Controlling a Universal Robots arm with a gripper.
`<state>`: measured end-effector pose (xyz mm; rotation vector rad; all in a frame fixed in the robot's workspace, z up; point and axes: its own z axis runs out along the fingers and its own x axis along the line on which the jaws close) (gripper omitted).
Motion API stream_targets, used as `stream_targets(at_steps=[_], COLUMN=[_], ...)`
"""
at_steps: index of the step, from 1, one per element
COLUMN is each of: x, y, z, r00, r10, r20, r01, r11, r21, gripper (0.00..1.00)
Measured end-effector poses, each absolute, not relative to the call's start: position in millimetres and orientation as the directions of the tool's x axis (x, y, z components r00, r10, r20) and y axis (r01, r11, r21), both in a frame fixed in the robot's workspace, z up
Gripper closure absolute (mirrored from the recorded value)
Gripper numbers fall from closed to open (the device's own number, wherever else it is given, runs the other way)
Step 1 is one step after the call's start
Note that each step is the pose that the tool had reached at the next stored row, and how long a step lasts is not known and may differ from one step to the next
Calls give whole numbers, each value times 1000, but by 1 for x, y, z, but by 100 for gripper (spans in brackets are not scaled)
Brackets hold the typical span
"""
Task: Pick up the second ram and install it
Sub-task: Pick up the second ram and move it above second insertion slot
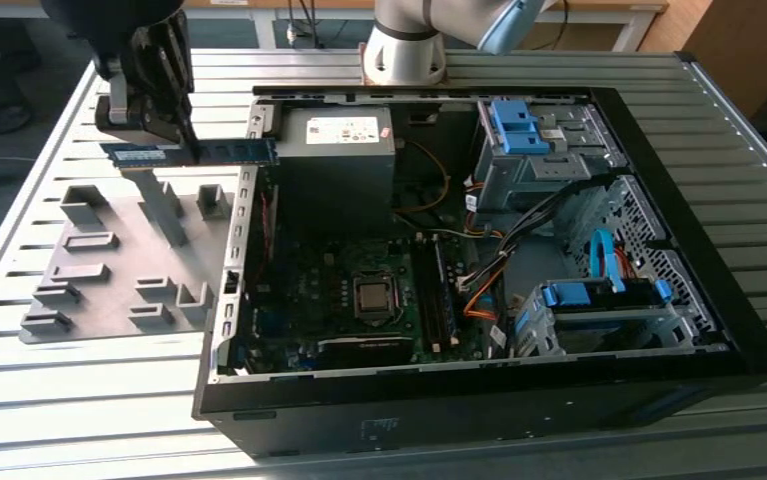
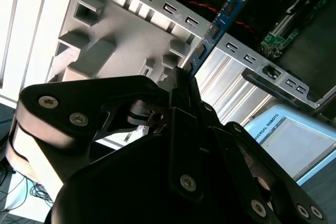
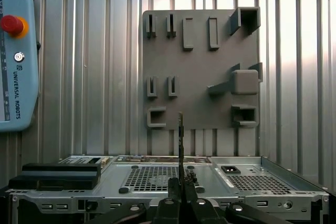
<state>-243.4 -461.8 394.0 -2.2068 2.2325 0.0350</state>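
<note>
I hold the ram (image 1: 230, 151) clamped between closed fingers (image 2: 184, 103), its long axis level, about half of it jutting toward the case (image 1: 490, 400).

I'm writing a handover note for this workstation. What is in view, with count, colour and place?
second ram: one, blue-green, clamped in the gripper, near the tray and the case's side wall
computer case: one, black, open, on the table
motherboard: one, dark, inside the case
power supply: one, grey, inside the case at its far end
drive cages: two, blue and grey, inside the case toward the exterior view's right
holder tray: one, grey, on the table at the exterior view's left of the case
table: one, silver, slatted, under everything
teach pendant: one, pale blue with a red button, on the table
robot arm: one, silver-grey, base beyond the case
gripper: one, black, shut on the second ram
</note>
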Motion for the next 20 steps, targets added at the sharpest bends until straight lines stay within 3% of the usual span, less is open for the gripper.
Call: stream_targets(at_steps=[20], x=[-229], y=[-462], z=[394], r00=[-12], r10=[-1000], r20=[-17], r01=[-1000], r11=[11], r21=[14], gripper=[86])
